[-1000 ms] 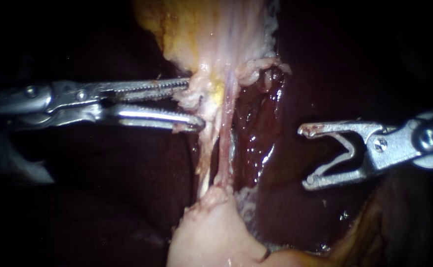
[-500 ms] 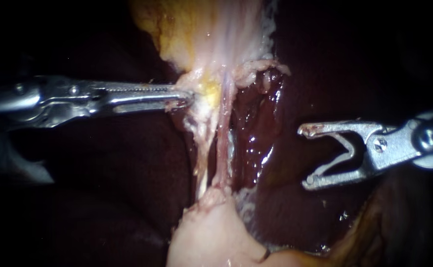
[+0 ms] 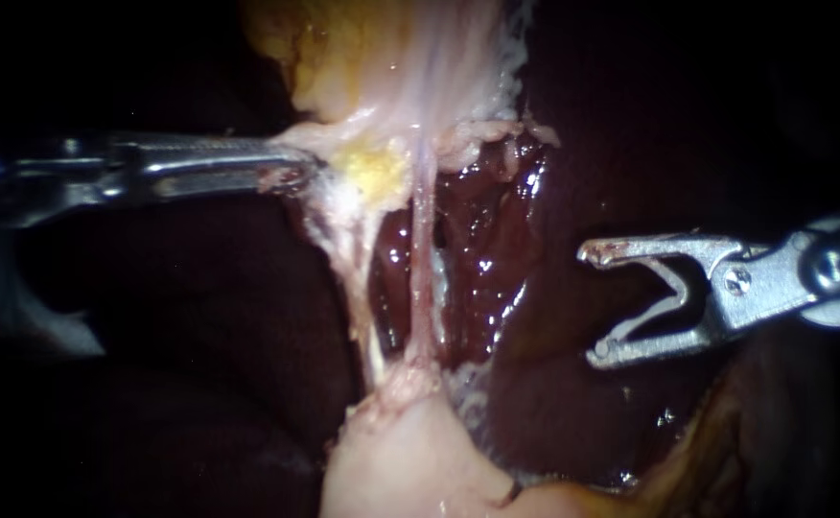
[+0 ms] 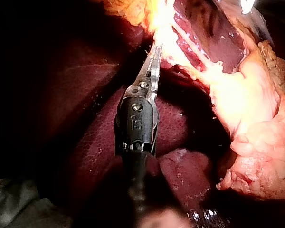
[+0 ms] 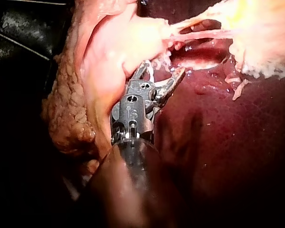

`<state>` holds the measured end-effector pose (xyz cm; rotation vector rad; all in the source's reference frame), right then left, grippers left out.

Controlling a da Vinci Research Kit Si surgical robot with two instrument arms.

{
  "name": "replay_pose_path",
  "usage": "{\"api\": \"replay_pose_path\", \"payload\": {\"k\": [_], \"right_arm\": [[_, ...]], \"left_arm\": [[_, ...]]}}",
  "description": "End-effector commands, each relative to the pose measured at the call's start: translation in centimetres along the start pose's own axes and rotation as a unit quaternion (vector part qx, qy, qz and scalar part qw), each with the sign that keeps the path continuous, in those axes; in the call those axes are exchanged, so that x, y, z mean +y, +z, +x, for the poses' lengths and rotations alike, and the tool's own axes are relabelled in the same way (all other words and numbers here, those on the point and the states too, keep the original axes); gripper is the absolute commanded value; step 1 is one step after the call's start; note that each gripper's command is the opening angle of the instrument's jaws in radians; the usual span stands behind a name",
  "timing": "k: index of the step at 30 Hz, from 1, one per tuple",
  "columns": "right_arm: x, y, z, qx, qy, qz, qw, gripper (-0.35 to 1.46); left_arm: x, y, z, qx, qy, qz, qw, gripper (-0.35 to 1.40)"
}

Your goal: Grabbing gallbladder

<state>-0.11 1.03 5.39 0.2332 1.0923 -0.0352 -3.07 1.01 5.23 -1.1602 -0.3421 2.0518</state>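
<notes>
At the near bottom edge of the endoscope view, a pale tissue lump (image 3: pixel 401 460) is cut off by the frame. Two thin strands (image 3: pixel 420 278) rise from it to the gallbladder (image 3: pixel 410 67), which is itself cut off at the top. Dark wet liver (image 3: pixel 487 249) lies behind them. The left instrument (image 3: pixel 291 176) has its jaws clamped together on the gallbladder's lower fringe, tips half buried in tissue and shaft lost in the dark. The right instrument (image 3: pixel 589 307) has its jaws wide apart, holding nothing, well clear of the strands.

The left wrist view shows the left instrument (image 4: pixel 154 57) edge-on, jaws a thin line biting bright tissue; glare hides the exact grip. Only the right wrist view shows the right instrument (image 5: pixel 160 76) just beside the pale tissue lump (image 5: pixel 109 52), over liver (image 5: pixel 228 142).

A second ago the left jaws were apart. Now they are closed and the fringe is dragged leftward, baring more liver. The right instrument is unchanged.
</notes>
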Motion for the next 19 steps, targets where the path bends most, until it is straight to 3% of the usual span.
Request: {"api": "replay_pose_path", "payload": {"k": [1,4,7,19], "right_arm": [[0.0,0.0,0.0,0.0,0.0,0.0,1.0,0.5],[0.0,-0.01,0.0,0.0,0.0,0.0,1.0,0.5],[0.0,-0.01,0.0,0.0,0.0,0.0,1.0,0.5],[0.0,-0.01,0.0,0.0,-0.003,0.0,1.0,0.5]], "left_arm": [[-0.03,-0.11,0.1,0.007,-0.006,0.002,1.0,-0.35],[-0.09,-0.33,0.29,0.02,-0.018,0.006,0.9996,-0.35],[-0.11,-0.42,0.38,0.023,-0.017,0.014,0.9995,-0.35],[-0.05,-0.3,0.29,0.024,-0.019,0.015,0.9994,-0.35]]}}
